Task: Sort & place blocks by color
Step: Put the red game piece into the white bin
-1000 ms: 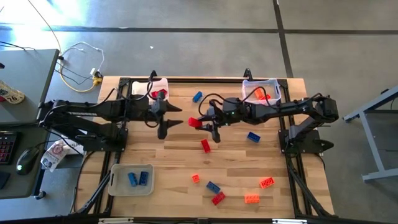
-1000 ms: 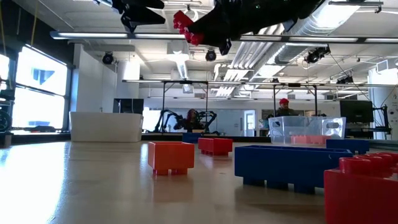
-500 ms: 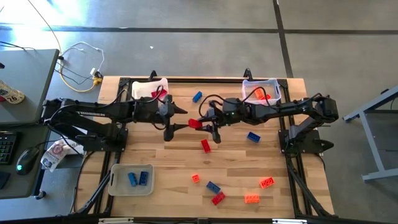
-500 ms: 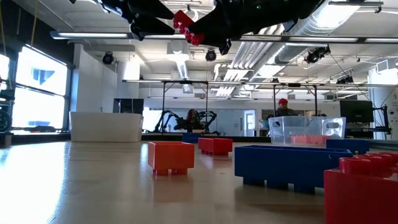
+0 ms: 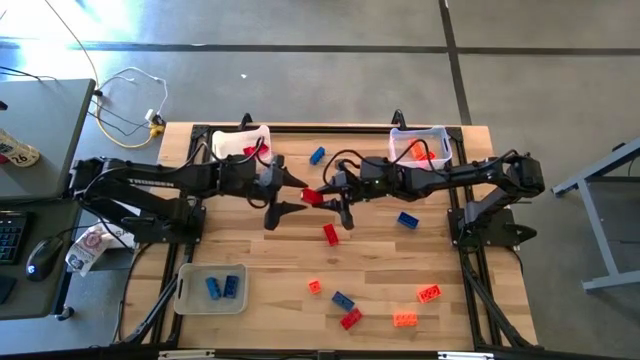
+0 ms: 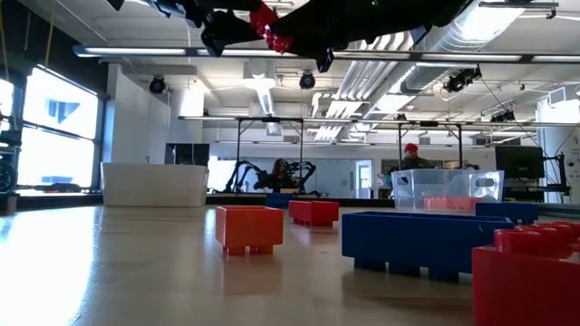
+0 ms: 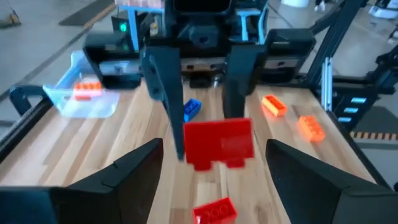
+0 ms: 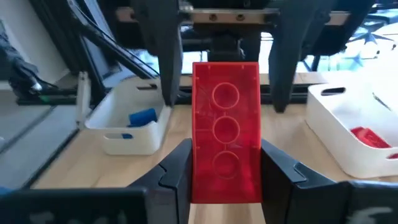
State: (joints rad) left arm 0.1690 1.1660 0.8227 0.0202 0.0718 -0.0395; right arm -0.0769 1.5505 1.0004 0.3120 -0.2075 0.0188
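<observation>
A red block (image 5: 311, 197) hangs above the table's middle, with my right gripper (image 5: 324, 196) shut on it; the right wrist view shows its hollow underside (image 8: 226, 143). My left gripper (image 5: 296, 194) stands open just left of it, its two fingers (image 7: 124, 180) apart to either side of the block's free end and touching nothing. In the low view both grippers and the red block (image 6: 270, 20) show high at the top. Other loose blocks lie flat on the wood: red (image 5: 330, 234), blue (image 5: 407, 219) and orange (image 5: 429, 293). My right gripper pinches the red block by its two long sides (image 8: 199, 171) between its two fingers (image 8: 176, 174). The fingers come level from the table's right and lie along the block. The block sticks out past the fingertips toward the left gripper, studs down, lifted clear of the table.
A white tray (image 5: 222, 140) with red blocks stands at the far left, a clear tray (image 5: 437, 133) with orange ones at the far right, and a tray (image 5: 188, 294) with blue blocks at the near left. More loose blocks lie near the front edge (image 5: 350, 319). People show in the room beyond.
My left gripper has gone toward the table's right edge, up to the red block held by my right gripper. The right gripper and the block have stayed about where they were.
</observation>
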